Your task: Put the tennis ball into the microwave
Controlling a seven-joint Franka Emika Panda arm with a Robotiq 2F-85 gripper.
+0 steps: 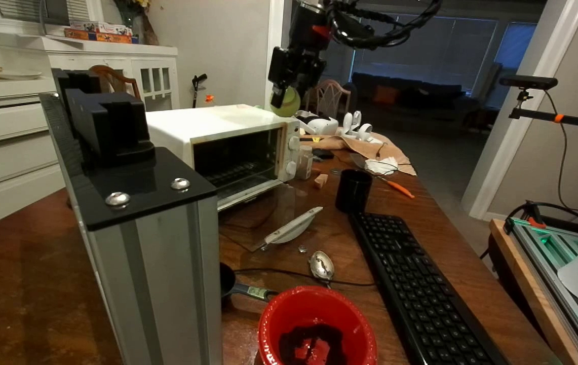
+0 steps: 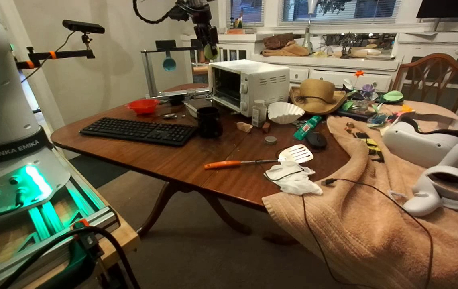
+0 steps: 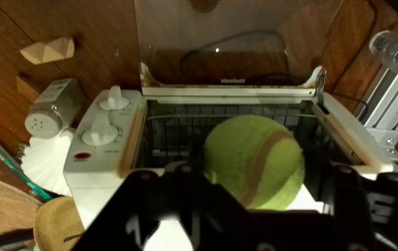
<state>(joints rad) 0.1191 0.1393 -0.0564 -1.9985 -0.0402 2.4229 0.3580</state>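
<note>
The tennis ball (image 3: 254,162) is fuzzy yellow-green with a brownish seam, large in the wrist view. It also shows in both exterior views (image 1: 291,105) (image 2: 211,52). My gripper (image 1: 286,96) is shut on the ball, with dark fingers on either side of it. It holds the ball in the air above the front of the microwave. The microwave (image 1: 207,119) is a white box on the table, also in an exterior view (image 2: 269,76) and the wrist view (image 3: 103,136). Its glass door (image 3: 226,38) is open, folded down. A wire rack shows inside the dark cavity.
A grey metal column with a black top (image 1: 167,284) stands beside the microwave. A shaker (image 2: 259,112), black mug (image 2: 209,122), keyboard (image 2: 136,130) and red bowl (image 2: 143,106) are on the table. A straw hat (image 2: 317,96) lies behind the microwave's knob side.
</note>
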